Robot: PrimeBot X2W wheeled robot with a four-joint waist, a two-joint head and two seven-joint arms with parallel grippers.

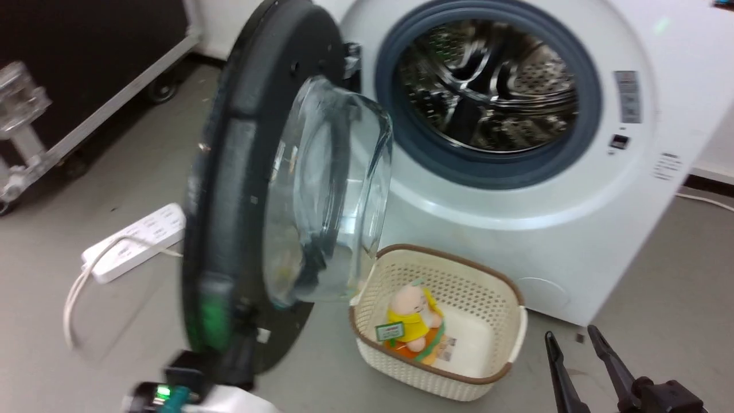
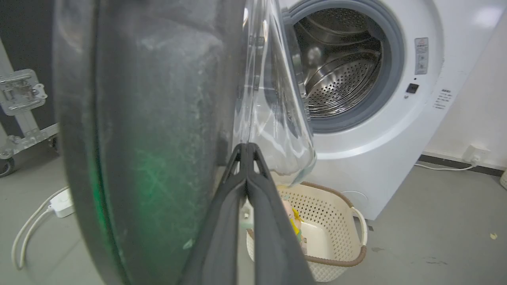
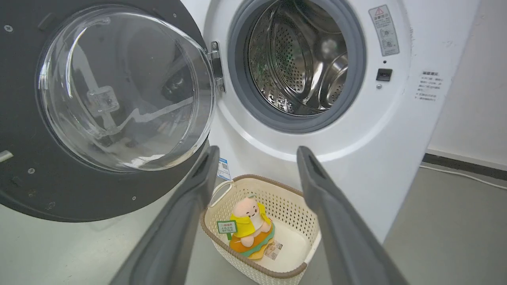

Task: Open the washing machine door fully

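The washing machine [image 1: 573, 246] stands with its grey-ringed mouth and steel drum [image 1: 493, 86] uncovered. The washing machine door [image 1: 241, 143] juts out from its left-side hinge, nearly edge-on to the head view, its glass bowl [image 1: 327, 195] facing right. My left gripper [image 2: 246, 148] is shut with nothing between its fingers, right beside the door's [image 2: 158, 118] inner face under the bowl; whether it touches, I cannot tell. In the head view it [image 1: 238, 344] is blurred at the door's lower edge. My right gripper [image 1: 579, 338] is open, low at the right, apart from the door [image 3: 23, 118].
A cream perforated basket [image 1: 459, 264] holding a plush toy [image 1: 410, 318] sits on the floor before the machine, under the bowl. A white power strip [image 1: 137, 241] with its cable lies left of the door. A black wheeled case [image 1: 86, 57] stands at the far left.
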